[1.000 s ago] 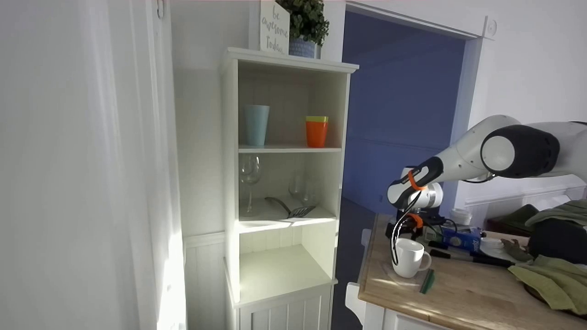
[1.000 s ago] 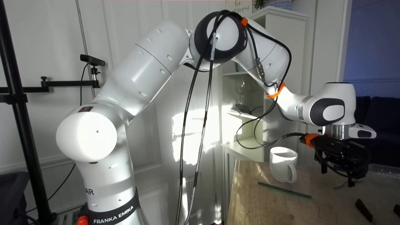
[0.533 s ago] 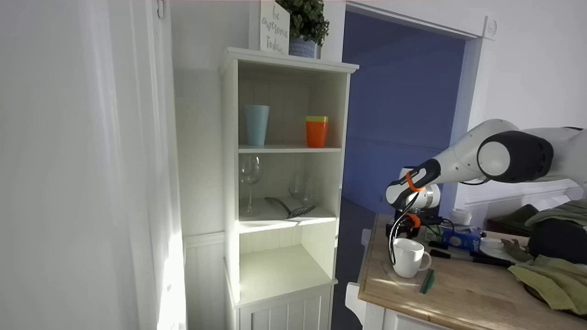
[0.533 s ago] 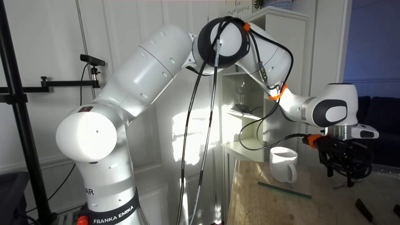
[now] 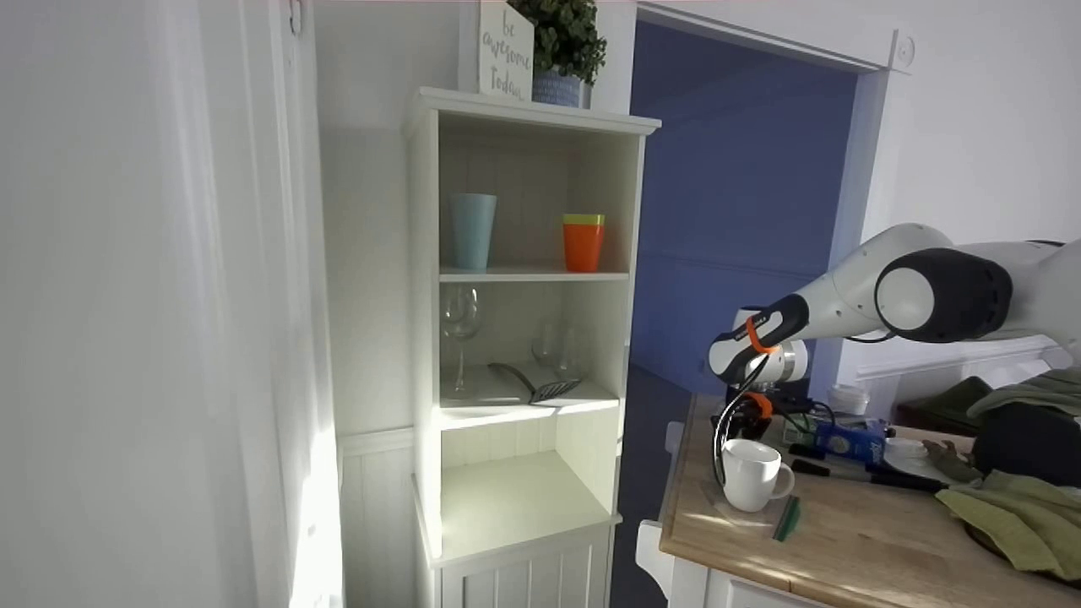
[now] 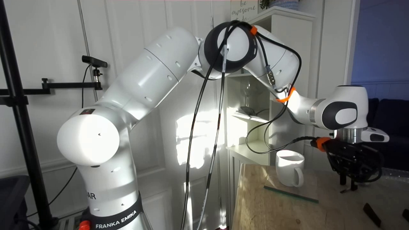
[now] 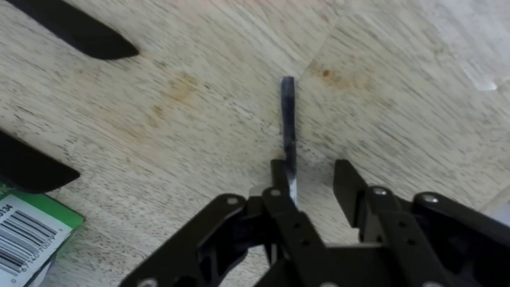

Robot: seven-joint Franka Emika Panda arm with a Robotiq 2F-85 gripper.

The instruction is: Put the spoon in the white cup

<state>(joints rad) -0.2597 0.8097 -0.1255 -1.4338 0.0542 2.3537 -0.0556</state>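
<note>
- We are guessing that the job now is getting hold of the spoon (image 7: pixel 288 115). It is lying on the table (image 7: pixel 207 139), with its thin end poking out past the gripper (image 7: pixel 310 169).
- The gripper is holding nothing: its fingers (image 7: pixel 279 175) are standing apart. The spoon is resting right beside the left one in the wrist view, and we are not able to tell if they are touching.
- So we are wanting to nudge the gripper a little left, putting the spoon in the middle. Squeezing off to one side may be twisting it.
- The spoon is looking thin, so we are wanting the fingers very low and the squeeze slow.
- Next, we are needing to lift it well over the rim of the white mug (image 6: pixel 287 171), minding the cord (image 5: pixel 717 452) that is hanging beside the mug in an exterior view.
- The wrist view is showing the spoon and the finger gap, but we are not finding the mug there.
- In both exterior views the mug is standing upright on the table, but the spoon is looking too small to be sure of.
- In an exterior view a green strip (image 6: pixel 290 194) is lying near the mug, and the gripper is hanging to their right.
</note>
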